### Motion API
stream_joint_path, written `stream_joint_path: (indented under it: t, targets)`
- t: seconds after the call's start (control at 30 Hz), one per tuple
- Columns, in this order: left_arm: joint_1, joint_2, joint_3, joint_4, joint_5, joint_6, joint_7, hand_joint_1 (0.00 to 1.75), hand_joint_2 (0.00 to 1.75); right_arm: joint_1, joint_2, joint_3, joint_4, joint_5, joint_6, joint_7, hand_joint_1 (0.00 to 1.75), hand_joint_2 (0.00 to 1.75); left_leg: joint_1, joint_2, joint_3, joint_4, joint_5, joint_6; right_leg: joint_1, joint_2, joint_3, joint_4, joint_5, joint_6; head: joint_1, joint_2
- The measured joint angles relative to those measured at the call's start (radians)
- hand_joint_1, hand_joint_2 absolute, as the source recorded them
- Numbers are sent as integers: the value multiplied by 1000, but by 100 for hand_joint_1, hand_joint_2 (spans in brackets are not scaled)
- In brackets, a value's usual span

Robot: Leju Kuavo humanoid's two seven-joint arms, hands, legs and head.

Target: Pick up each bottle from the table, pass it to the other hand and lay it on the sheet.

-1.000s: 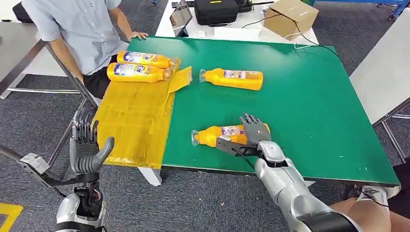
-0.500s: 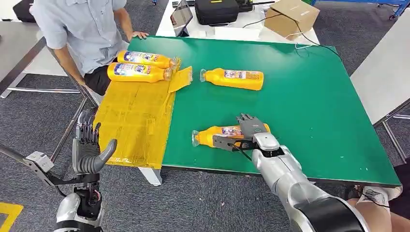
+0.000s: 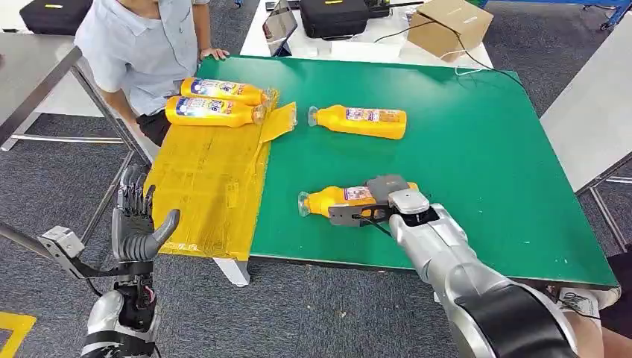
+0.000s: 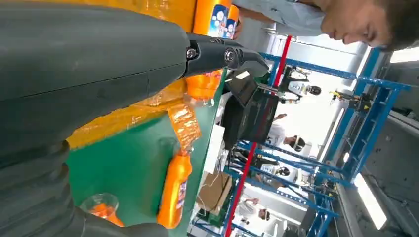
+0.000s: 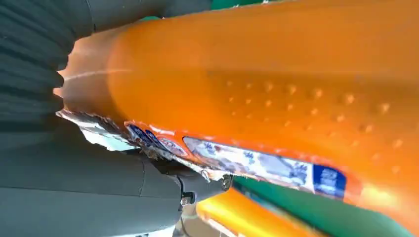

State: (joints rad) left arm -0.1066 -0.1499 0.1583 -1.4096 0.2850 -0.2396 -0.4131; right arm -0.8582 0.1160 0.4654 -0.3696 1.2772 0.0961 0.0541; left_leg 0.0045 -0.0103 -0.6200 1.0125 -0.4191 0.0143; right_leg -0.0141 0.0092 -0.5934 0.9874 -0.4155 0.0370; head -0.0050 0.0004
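Near bottle (image 3: 335,200) lying under right hand (image 3: 387,195), fingers wrapped around it on the worktop (image 3: 477,149). Left hand (image 3: 138,224) raised upright, spread, holding nothing.

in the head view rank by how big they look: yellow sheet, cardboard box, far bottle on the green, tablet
1. yellow sheet, largest by far
2. far bottle and cardboard box: look much alike, and the box stands farther back and is cut by the picture's edge, so no ranking
3. tablet, smallest
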Motion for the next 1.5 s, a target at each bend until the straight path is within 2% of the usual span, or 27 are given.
stream_joint_path:
  t: [0.33,0.47,0.6,0.7,0.87,1.0,1.27,1.4,1.5]
  targets:
    - [-9,8,4,22,-15,7,-11,0,175,-3,-2,31,13,-53,-29,-51,175,175,0,0,-1,0,0,0,0,0,-1,0,0,0,0,0]
    - [-10,9,2,26,-25,13,-12,0,175,12,-3,31,9,-127,-174,-135,175,175,0,0,-1,0,0,0,0,0,-1,0,0,0,0,0]
    - [-12,8,-11,26,-27,49,-8,0,175,41,-5,7,-19,-241,-232,-263,175,175,0,0,-1,0,0,0,0,0,-1,0,0,0,0,0]
    - [-11,-3,-31,27,-13,118,11,0,175,102,-3,-30,-98,-378,-363,-404,175,175,0,0,-1,0,0,0,0,0,-1,0,0,0,0,0]
    - [-8,-18,-69,27,-7,151,12,0,175,175,6,-52,-211,-432,-426,-437,175,175,0,-1,-2,0,0,0,0,0,-1,0,0,0,0,0]
    - [3,-27,-103,34,14,170,17,0,175,264,16,-69,-347,-527,-538,-504,175,175,0,0,-2,0,0,0,0,0,-1,0,0,0,0,0]
    - [6,-33,-208,87,-102,221,-21,0,175,423,60,-64,-577,-699,-577,-616,175,175,0,0,-2,0,-1,0,0,0,-2,0,0,0,0,0]
    - [6,-39,-245,110,-132,228,-36,0,175,464,79,-56,-626,-721,-576,-619,175,175,0,0,-2,0,-1,0,0,0,-2,0,0,0,0,0]
    - [6,-40,-288,126,-203,212,-56,0,175,483,100,-54,-632,-803,-529,-633,175,175,0,0,-2,0,-1,0,0,0,-2,0,0,0,0,0]
